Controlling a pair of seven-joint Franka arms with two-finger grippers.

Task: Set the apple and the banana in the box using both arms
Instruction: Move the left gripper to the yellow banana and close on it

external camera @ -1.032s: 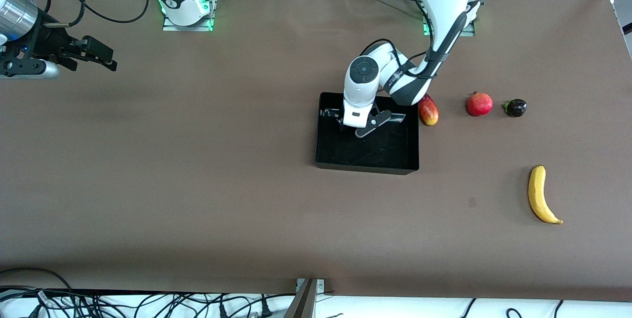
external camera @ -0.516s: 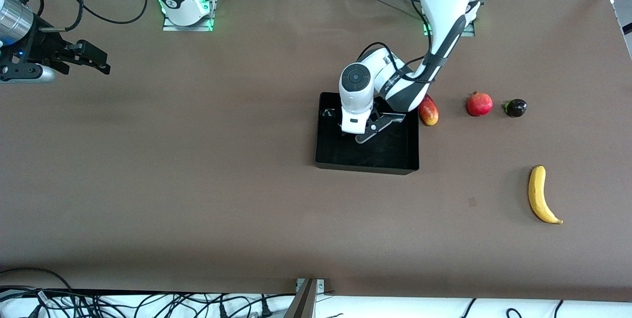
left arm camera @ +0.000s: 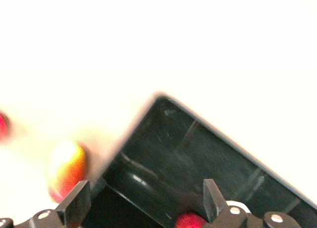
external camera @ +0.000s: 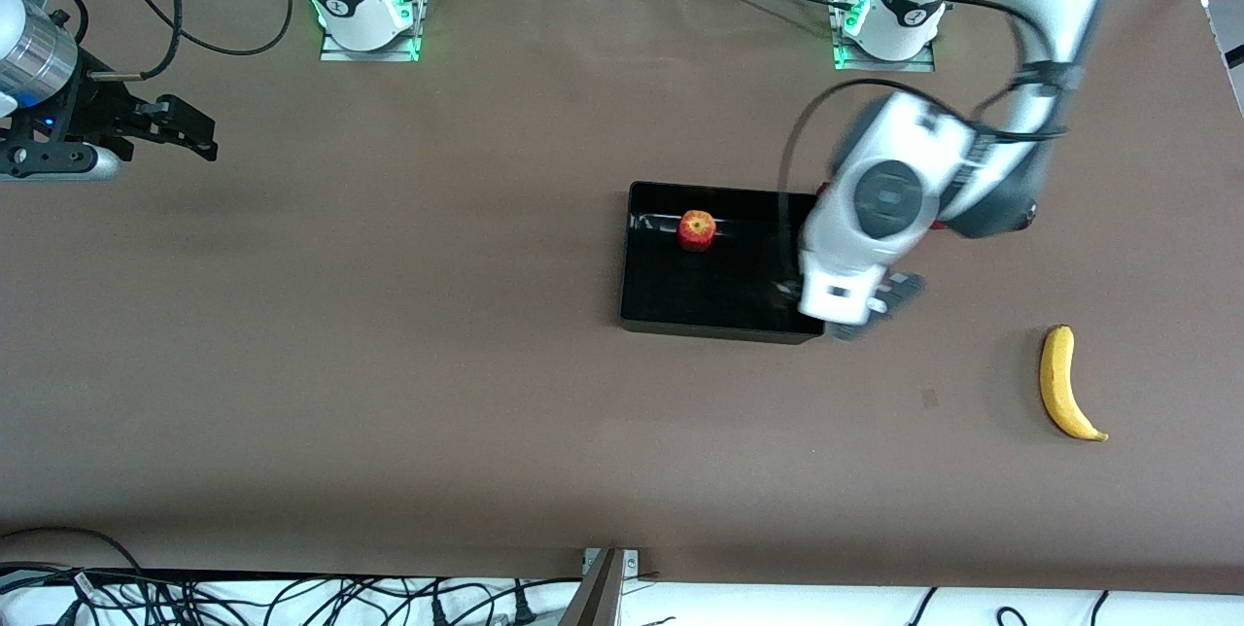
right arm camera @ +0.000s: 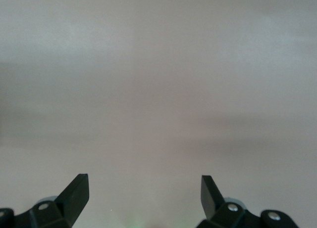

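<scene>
- Brown table surface [external camera: 389, 334], front view: the black plastic box [external camera: 641, 315] sits near mid-table, somewhat toward the left arm's end.
- Front view: the apple [external camera: 697, 229], red with yellowish streaks, lies inside the box on its floor, close to the wall farthest from the front camera.
- Front view: the banana [external camera: 1064, 383] lies on the table toward the left arm's end, well apart from the box and nearer to the front camera than the box.
- Front view: the left gripper [external camera: 870, 307] is up in the air over the box corner that lies toward the left arm's end and nearest the camera; it is motion-blurred and carries nothing.
- Front view: the right gripper [external camera: 199, 130] hangs over bare table at the right arm's end, well apart from the box; this arm waits.
- Left wrist view: the left gripper's two fingers [left arm camera: 77, 204] stand wide apart with nothing between them. Below them a corner of the box [left arm camera: 198, 139] shows, with the edge of the apple [left arm camera: 190, 221] inside it. An oblong red-yellow mango [left arm camera: 67, 168] lies on the table just outside the box wall, and a red blur shows at the picture's edge.
- Right wrist view: the right gripper's fingers [right arm camera: 74, 193] are spread wide and empty, with only plain table surface [right arm camera: 158, 89] under them.
</scene>
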